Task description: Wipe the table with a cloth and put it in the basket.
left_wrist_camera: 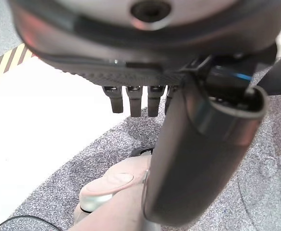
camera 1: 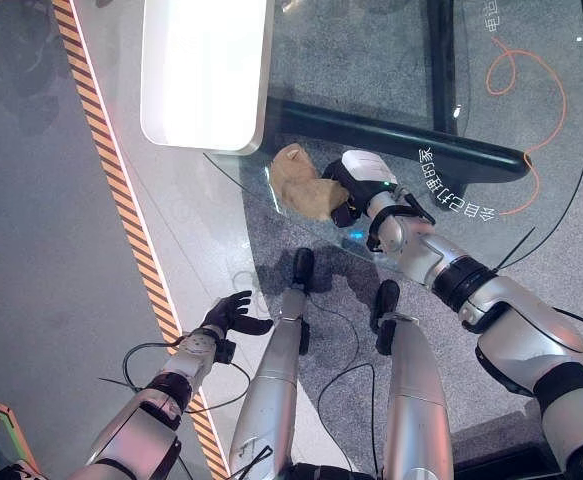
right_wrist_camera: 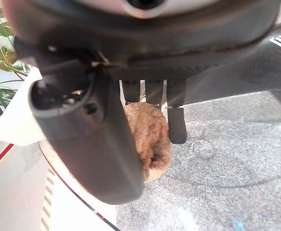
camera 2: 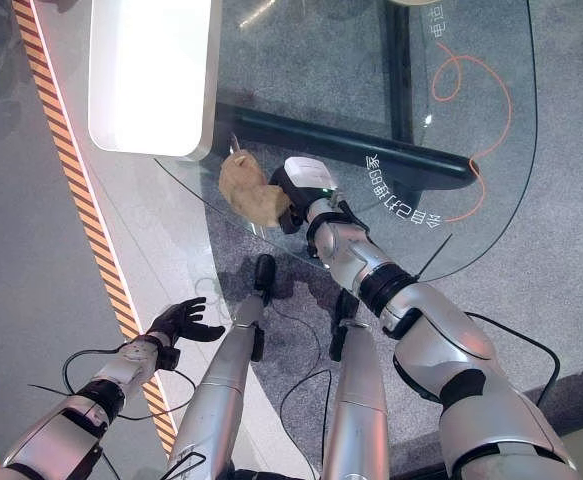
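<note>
A crumpled tan cloth point(camera 1: 301, 187) lies on the glass table point(camera 1: 391, 60) close to its near left edge. My right hand point(camera 1: 359, 182) is on the cloth's right side, shut on it. In the right wrist view the fuzzy cloth point(right_wrist_camera: 152, 139) sits between the thumb point(right_wrist_camera: 97, 144) and the curled fingers point(right_wrist_camera: 177, 126). My left hand point(camera 1: 231, 315) hangs low at the left over the floor, away from the table, open with fingers spread and nothing in it. The left wrist view has its fingers point(left_wrist_camera: 130, 100) straight above the grey floor.
A white rounded slab point(camera 1: 206, 70) stands at the table's far left. A black frame beam point(camera 1: 401, 135) runs under the glass. An orange printed line curls on the glass. Yellow-black striped tape point(camera 1: 121, 180) runs along the floor on the left.
</note>
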